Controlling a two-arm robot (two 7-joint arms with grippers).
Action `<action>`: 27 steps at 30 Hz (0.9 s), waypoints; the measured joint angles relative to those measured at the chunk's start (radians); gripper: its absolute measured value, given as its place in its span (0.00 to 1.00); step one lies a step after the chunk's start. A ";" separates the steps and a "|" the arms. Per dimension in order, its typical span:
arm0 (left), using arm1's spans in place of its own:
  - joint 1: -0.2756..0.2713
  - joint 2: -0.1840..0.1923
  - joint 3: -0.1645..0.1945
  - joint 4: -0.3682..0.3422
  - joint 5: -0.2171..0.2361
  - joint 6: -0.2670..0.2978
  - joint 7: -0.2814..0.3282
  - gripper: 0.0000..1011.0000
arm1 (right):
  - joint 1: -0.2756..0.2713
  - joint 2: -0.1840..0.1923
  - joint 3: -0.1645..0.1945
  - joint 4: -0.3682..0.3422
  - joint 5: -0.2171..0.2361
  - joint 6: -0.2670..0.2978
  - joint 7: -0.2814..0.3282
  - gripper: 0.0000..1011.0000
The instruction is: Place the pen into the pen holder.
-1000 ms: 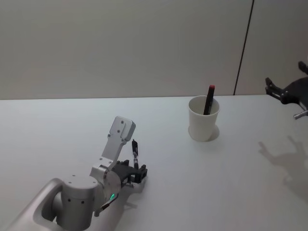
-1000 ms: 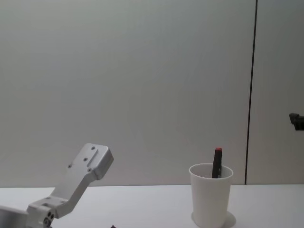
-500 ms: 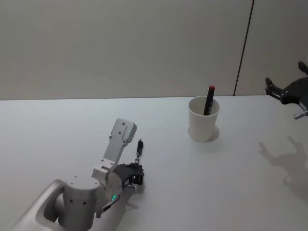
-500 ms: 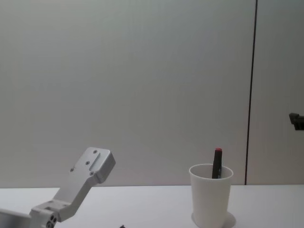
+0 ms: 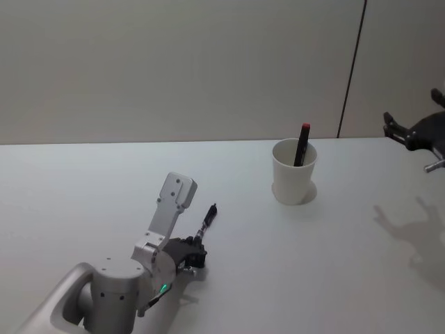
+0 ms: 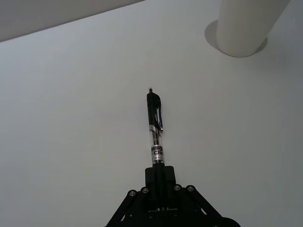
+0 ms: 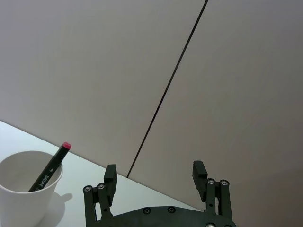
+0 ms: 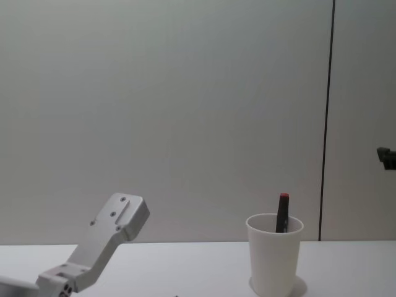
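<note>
My left gripper (image 5: pixel 197 248) is shut on one end of a black clip pen (image 5: pixel 208 216), low over the table at the front left. The pen (image 6: pixel 154 126) sticks straight out from the left gripper (image 6: pixel 160 173), its free end pointing roughly toward the pen holder (image 6: pixel 245 26). The pen holder (image 5: pixel 294 175) is a white paper cup standing upright at the back right of the table, with a black red-capped marker (image 5: pixel 303 143) leaning inside it. My right gripper (image 5: pixel 414 113) hangs open high at the right edge, well clear of the cup (image 7: pixel 22 190).
The white table (image 5: pixel 334 257) ends at a grey wall with a dark vertical seam (image 5: pixel 351 69) behind the cup. The left arm's pale link (image 8: pixel 110 228) rises at the lower left of the chest view, left of the cup (image 8: pixel 274 253).
The left gripper has turned, swinging the pen's free end to the right, toward the cup. The cup, marker and right arm have not moved.
</note>
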 joint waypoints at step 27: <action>0.071 0.060 -0.012 -0.195 0.146 -0.161 0.055 0.13 | 0.000 0.000 0.000 0.000 0.000 0.000 0.000 0.99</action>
